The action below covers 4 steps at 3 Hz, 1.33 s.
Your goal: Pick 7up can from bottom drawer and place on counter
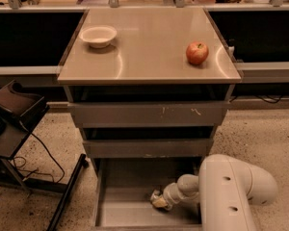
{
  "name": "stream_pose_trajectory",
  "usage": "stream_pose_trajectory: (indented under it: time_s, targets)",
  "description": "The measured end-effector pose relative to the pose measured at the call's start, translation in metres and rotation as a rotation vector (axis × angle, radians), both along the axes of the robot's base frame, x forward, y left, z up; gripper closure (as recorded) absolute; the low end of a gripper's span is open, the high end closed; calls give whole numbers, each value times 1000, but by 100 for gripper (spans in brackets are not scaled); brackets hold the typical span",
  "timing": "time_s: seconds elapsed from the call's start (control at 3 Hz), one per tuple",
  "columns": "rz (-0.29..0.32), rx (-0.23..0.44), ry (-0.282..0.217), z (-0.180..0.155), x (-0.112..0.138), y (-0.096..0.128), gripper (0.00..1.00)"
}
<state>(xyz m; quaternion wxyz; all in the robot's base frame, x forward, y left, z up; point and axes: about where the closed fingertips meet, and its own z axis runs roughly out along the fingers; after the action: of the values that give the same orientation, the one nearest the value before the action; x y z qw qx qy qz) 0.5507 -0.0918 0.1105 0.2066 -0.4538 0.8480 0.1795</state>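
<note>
Currently: bottom drawer point(127, 213) stands open, its grey floor showing. The white arm point(231, 189) reaches down into it from the front right. The gripper point(160, 198) sits low over the drawer floor, right of centre. A small pale object with a yellowish underside lies right at the gripper's tip; read as the can point(158, 204). So the can is in the bottom drawer, touching or just beside the gripper. Gripper state (wide, narrow or holding) cannot be told. The counter point(149, 52) carries a white bowl point(98, 35) at back left and a red apple point(197, 53) near the right edge, well apart. Upper drawers point(147, 113) show dark gaps above their fronts. Black stand point(14, 110) is on the speckled floor left of the cabinet.
</note>
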Motion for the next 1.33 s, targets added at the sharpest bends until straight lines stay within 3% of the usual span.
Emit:
stream_pose_trajectory:
  time_s: [0.33,0.67,1.33]
  targets:
    - [0,0,0,5,0,0,89]
    - [-34,-10,-39,31,-5,-5,100]
    - [-237,-37,-318,206,24,-28,100]
